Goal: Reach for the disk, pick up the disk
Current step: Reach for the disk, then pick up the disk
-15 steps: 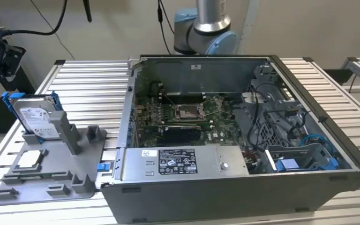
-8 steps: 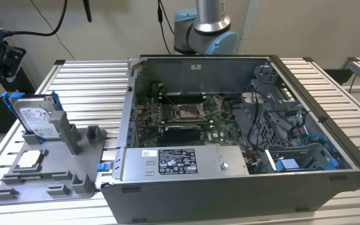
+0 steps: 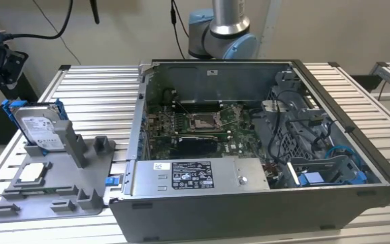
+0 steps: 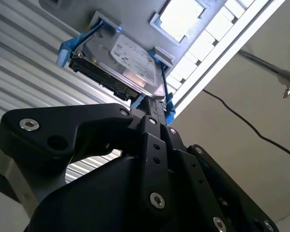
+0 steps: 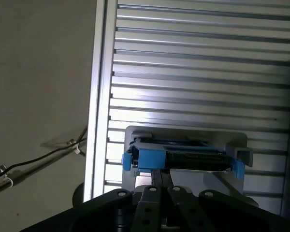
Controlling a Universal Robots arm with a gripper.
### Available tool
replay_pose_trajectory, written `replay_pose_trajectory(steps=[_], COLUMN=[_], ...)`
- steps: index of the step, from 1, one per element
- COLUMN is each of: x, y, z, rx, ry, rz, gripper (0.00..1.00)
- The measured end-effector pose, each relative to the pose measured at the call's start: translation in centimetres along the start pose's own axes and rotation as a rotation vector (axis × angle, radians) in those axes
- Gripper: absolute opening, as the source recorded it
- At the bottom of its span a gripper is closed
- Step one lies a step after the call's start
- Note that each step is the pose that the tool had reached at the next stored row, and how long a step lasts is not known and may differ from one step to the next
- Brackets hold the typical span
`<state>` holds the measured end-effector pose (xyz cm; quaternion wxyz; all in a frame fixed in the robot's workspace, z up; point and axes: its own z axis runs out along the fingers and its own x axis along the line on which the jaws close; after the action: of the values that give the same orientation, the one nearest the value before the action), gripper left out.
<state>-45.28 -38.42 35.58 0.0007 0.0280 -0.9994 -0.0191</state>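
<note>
— How do we read the gripper point(image 4: 150, 107) right now?
— In both wrist views we see its two black fingers point(image 4: 153, 126) drawn together with nothing between them, so we judge it empty. It points straight at the disk point(image 4: 128, 63) and sits near it without touching. That suits the reaching step; the pick-up is not yet done
— And why does the disk stand the way it does?
— We find it upright on its edge in a slot of the grey holder point(image 3: 59, 201), at the exterior view's left. Standing like that, it leaves its upper edge and both faces free. We take that to be the reason: a grip can close across the thin side
— How does it look to us?
— Flat, rectangular, silver-grey metal with a white label on the face we see, and a blue bracket point(image 4: 66, 49) running round its sides. In the first wrist view we meet it edge-on, a dark strip between blue ends
— What lies beyond it?
— The holder rests on the slatted table point(image 3: 93, 91), a small square chip point(image 3: 32, 174) lies flat on the holder near the disk, and the open computer case point(image 3: 263, 213) sits well apart, towards the exterior view's right
</note>
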Motion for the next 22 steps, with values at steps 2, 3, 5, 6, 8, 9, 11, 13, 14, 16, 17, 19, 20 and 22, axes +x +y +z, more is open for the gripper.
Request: replay_pose_trajectory(steps=[2, 3, 5, 6, 8, 9, 11, 13, 14, 16, 17, 19, 20, 22], x=[0.00, 0.00, 0.00, 0.00, 0.00, 0.00, 0.00, 0.00, 0.00, 0.00, -0.01, -0.01, -0.01, -0.02], y=[0.00, 0.00, 0.00, 0.00, 0.00, 0.00, 0.00, 0.00, 0.00, 0.01, 0.01, 0.04, 0.08, 0.14], z=[0.00, 0.00, 0.01, 0.01, 0.01, 0.02, 0.00, 0.01, 0.00, 0.00, 0.00, 0.00, 0.01, 0.01], rx=[0.0000, 0.0000, 0.0000, 0.0000, -0.0001, -0.0001, 0.0000, 0.0001, 0.0001, 0.0001, 0.0001, 0.0001, 0.0001, 0.0002], ry=[0.0000, 0.0000, 0.0002, 0.0005, 0.0013, 0.0018, 0.0033, 0.0045, 0.0052, 0.0061, 0.0066, 0.0072, 0.0074, 0.0078], rz=[0.000, -0.001, -0.009, -0.016, -0.039, -0.054, -0.090, -0.127, -0.144, -0.171, -0.183, -0.204, -0.211, -0.225], gripper=[0.00, 0.00, 0.00, 0.00, 0.00, 0.00, 0.00, 0.00, 0.00, 0.00, 0.00, 0.00, 0.00, 0.00])
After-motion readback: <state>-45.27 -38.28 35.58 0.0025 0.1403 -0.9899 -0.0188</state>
